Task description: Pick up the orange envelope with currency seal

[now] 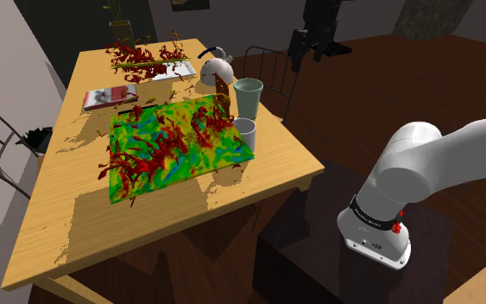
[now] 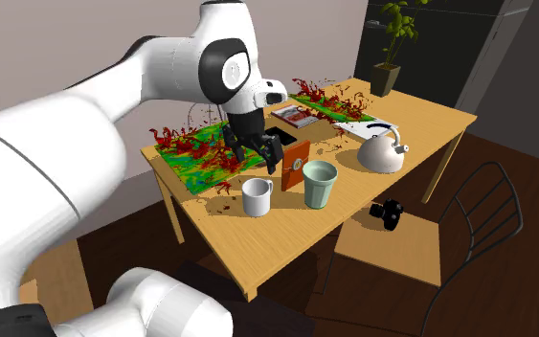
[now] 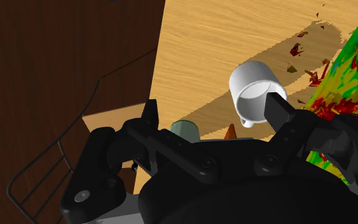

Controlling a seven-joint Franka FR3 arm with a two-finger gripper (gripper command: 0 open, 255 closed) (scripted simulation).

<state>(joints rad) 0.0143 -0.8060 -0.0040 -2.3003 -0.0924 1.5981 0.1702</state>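
Wooden bench point(image 1: 55, 229) carrying a bright green, yellow and blue mat point(image 1: 176, 151) streaked with dark red. At one corner of the mat, the orange envelope point(image 2: 296, 165), upright on its edge, a round pale seal on its face, just beside a pale green cup point(image 2: 319, 184), near a white mug point(image 2: 257, 196) and well apart from a silver kettle point(image 2: 382, 151). High above the cup and mug side of the bench, clear of the envelope, the black tool point(image 2: 254, 151) at the end of the white arm point(image 2: 162, 77), fingers spread apart, pinching nothing. Looking along the tool point(image 3: 212, 105) in the wrist view: white mug point(image 3: 255, 95) down on the bench between the spread fingers, green cup's rim point(image 3: 185, 129) and one orange corner of the envelope point(image 3: 230, 132) peeking over the tool's body. Reads as the approach step: hovering, not yet lowered, envelope not yet gripped. Next move probably calls for shifting over the envelope's top edge, turning the fingers to face its two flat sides, then sinking down and closing gently on the thin card. Calls also for care around the cup and mug, crowded close enough to be knocked by a spread finger.
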